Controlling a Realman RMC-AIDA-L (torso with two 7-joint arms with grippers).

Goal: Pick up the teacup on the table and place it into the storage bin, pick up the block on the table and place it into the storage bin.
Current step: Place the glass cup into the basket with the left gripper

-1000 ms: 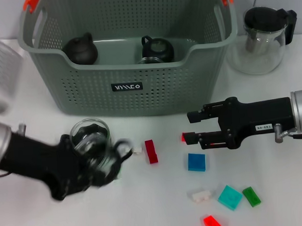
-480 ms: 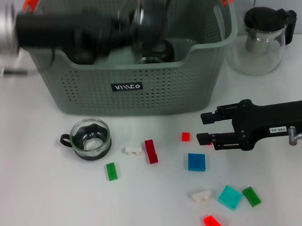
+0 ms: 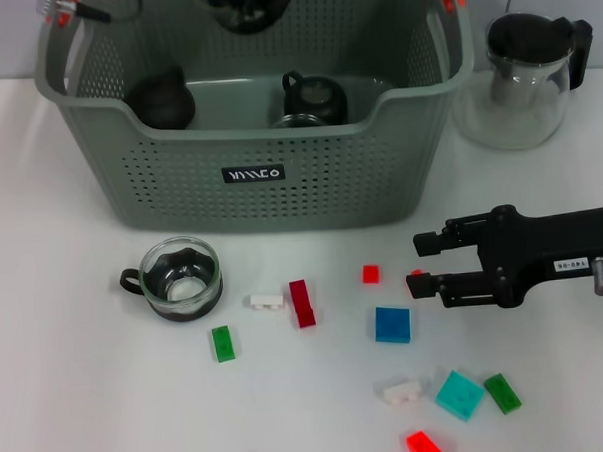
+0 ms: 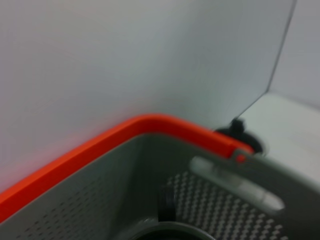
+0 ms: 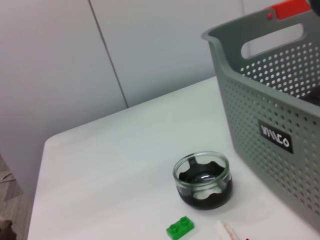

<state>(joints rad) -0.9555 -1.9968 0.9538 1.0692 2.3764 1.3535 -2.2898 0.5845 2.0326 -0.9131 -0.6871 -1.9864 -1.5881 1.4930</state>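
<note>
Glass and brittle, the teacup (image 3: 181, 279) will be light but slick, so a grip across its rim or by the small dark handle on its far side from the right gripper (image 3: 420, 265) looks safest, with gentle squeeze. It stands on the table (image 3: 79, 396), well apart from that claw, whose fingers are spread and empty, just in front of the storage bin (image 3: 258, 148). A small red block (image 3: 371, 274) lies just beside the claw's tips, hard and easy to pinch. The left gripper (image 3: 242, 3) hangs over the bin's back; it is closed on the glass teapot.
</note>
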